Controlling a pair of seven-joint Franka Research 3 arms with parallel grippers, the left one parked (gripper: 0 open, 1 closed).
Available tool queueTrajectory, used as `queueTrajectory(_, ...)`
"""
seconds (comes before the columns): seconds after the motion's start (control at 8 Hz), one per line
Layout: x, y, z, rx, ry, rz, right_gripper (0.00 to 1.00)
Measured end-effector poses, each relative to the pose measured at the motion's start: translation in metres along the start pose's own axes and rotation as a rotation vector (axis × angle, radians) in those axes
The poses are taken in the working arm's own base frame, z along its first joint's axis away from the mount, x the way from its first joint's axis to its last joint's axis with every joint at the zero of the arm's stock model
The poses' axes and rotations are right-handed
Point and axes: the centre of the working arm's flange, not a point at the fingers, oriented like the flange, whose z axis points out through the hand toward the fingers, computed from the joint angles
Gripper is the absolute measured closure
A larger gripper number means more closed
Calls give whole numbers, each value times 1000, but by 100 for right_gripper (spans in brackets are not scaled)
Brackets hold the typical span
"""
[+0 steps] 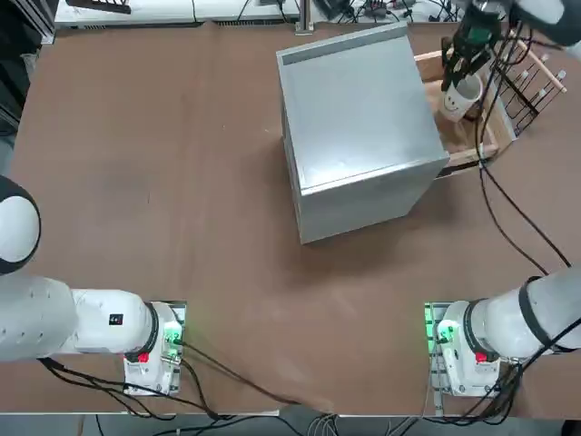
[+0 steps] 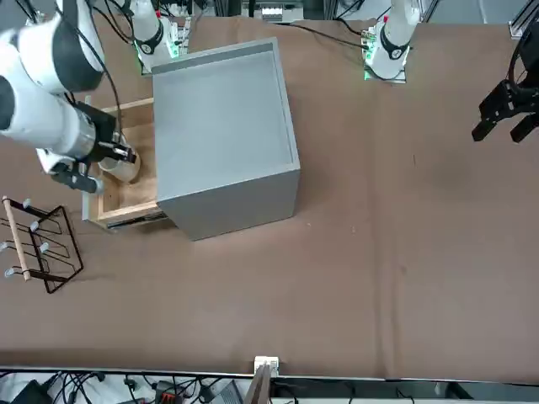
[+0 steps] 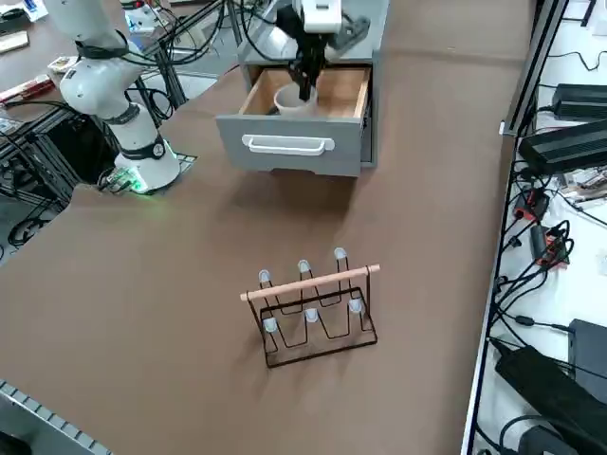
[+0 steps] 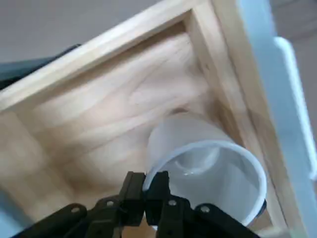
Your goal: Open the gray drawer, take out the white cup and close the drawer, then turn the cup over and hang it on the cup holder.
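We note the brown counter (image 1: 182, 182) carrying the gray metal cabinet (image 1: 359, 132), turned at an angle. Its gray drawer (image 3: 299, 142) stands pulled out, wooden tray exposed, so the first step of the task looks done.

The cup holder (image 3: 313, 303) sits well apart from the drawer front, pegs bare, left clear, we judge, for the hanging step later.

The right arm reaches down into the tray. Its end effector (image 4: 151, 191) is clenched on the rim of the white cup (image 4: 208, 168), one finger inside the wall and one outside. We read the rim pinch as chosen because the cup stands mouth up in a tray corner, close against the wood.

The wrist view alone shows the pinch on the rim and the cup's empty interior. The side view shows the drawer's handle and the full rack, which the top view crops. We cannot tell whether the cup has left the tray floor.
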Motion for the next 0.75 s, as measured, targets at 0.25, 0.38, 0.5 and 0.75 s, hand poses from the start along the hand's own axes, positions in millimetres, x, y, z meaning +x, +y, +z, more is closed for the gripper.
queueTrajectory(0.25, -14, 1, -61, 15, 34, 48, 95)
queueTrajectory(0.38, -19, 13, -91, 15, 53, 76, 95)
queueTrajectory(0.5, -18, 38, -113, -9, 77, 112, 95)
queueTrajectory(0.75, -6, 109, -129, -86, 95, 76, 95)
